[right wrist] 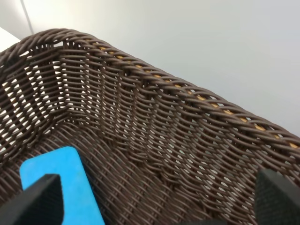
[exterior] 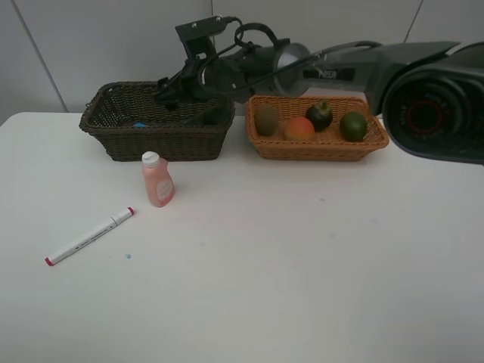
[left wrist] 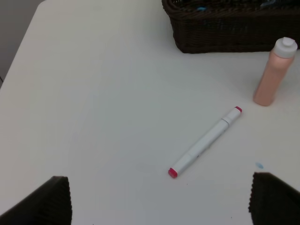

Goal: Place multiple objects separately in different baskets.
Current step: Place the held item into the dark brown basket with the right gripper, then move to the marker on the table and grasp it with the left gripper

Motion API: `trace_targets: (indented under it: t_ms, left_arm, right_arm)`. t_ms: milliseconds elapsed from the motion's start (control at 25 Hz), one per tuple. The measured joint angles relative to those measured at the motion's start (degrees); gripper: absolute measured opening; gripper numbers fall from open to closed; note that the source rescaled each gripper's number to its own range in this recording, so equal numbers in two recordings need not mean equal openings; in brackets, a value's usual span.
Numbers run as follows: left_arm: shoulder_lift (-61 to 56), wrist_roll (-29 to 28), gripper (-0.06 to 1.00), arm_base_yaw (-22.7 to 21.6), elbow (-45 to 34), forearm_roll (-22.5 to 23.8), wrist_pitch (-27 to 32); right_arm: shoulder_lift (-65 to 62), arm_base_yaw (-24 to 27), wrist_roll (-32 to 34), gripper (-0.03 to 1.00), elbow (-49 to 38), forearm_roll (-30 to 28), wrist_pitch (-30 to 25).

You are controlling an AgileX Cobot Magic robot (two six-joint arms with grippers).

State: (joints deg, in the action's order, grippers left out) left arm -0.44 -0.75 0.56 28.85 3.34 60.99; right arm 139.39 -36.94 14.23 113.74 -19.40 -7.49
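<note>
Fruit (exterior: 299,128) sits in the tan basket (exterior: 318,150); marker (exterior: 89,236) and bottle (exterior: 157,180) stand by on the table (exterior: 302,265). Right gripper (exterior: 170,92) hangs wide and empty inside the dark basket (exterior: 113,140), over a blue eraser (right wrist: 61,183). Next it should lift clear, and the left gripper (left wrist: 159,201), also wide, should drop onto the marker.

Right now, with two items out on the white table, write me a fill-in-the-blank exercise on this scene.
1. The light orange-tan woven wicker basket holds ___ fruits.
2. The pink white-capped bottle stands ___ on the white table.
3. The white red-ended marker lies on the table, in ___ basket.
4. The right gripper hangs open over the ___ brown wicker basket.
Missing words: four; upright; neither; dark.
</note>
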Motion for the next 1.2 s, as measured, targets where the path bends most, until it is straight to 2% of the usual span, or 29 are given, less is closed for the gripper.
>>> trace_targets:
  t_ms: [520, 640, 880, 1200]
  left_arm:
    - [0.0, 0.0, 1.0, 0.0, 0.0, 0.0, 0.0]
    - [0.0, 0.0, 1.0, 0.0, 0.0, 0.0, 0.0]
    - [0.0, 0.0, 1.0, 0.0, 0.0, 0.0, 0.0]
    - [0.0, 0.0, 1.0, 0.0, 0.0, 0.0, 0.0]
  right_arm:
    - [-0.5, 0.0, 0.0, 0.99, 0.0, -0.12, -1.05]
    - [-2.69, 0.0, -0.05, 0.99, 0.0, -1.59, -6.11]
    - [-10.88, -0.05, -1.54, 0.99, 0.0, -3.26, -20.89]
    - [-22.72, -0.11, -3.31, 0.99, -0.62, -3.16, -29.72]
